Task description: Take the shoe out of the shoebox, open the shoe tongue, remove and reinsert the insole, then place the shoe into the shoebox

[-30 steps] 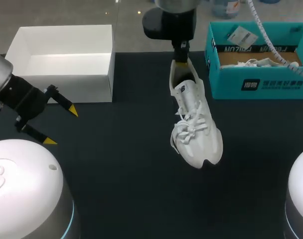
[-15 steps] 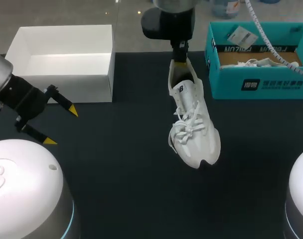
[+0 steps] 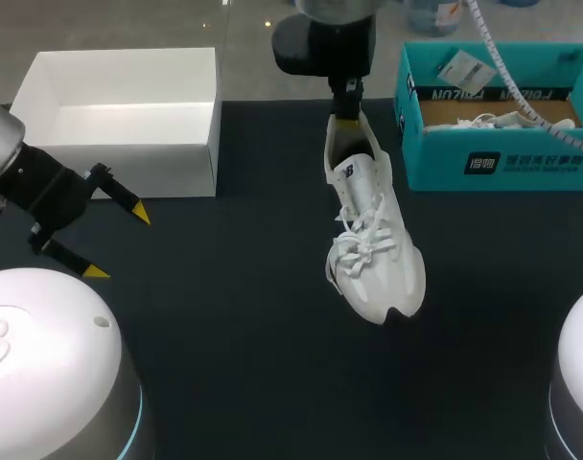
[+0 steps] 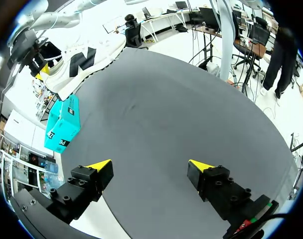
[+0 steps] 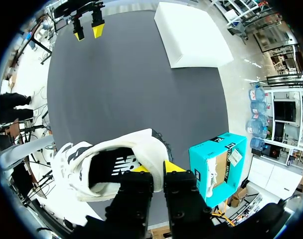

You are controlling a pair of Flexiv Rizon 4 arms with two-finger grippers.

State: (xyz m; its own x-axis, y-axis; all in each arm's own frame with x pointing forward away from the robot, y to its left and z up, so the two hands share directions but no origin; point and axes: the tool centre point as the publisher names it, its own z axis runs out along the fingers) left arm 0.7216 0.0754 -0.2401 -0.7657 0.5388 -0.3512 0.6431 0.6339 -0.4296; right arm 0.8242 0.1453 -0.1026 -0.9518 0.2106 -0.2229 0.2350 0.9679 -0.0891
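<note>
A white shoe [image 3: 372, 240] hangs toe-down above the middle of the dark table, held by its heel collar. My right gripper [image 3: 347, 109] is shut on that heel rim; in the right wrist view its yellow-tipped fingers [image 5: 141, 170] pinch the collar of the shoe [image 5: 106, 167], whose dark inside with the insole shows. The teal shoebox [image 3: 498, 120] stands at the back right, with a second white shoe [image 3: 488, 122] inside. My left gripper [image 3: 114, 240] hovers open at the left edge, holding nothing; in its own view the left gripper [image 4: 149, 165] faces bare table, the shoe [image 4: 84, 62] far ahead.
A white open box [image 3: 124, 120] sits at the back left of the table [image 3: 234, 316]. The teal shoebox [image 4: 63, 124] lies ahead of the left gripper, to one side. The white box [image 5: 194, 35] lies far ahead of the right gripper.
The shoe has stayed in place with the right gripper. The left arm has not moved.
</note>
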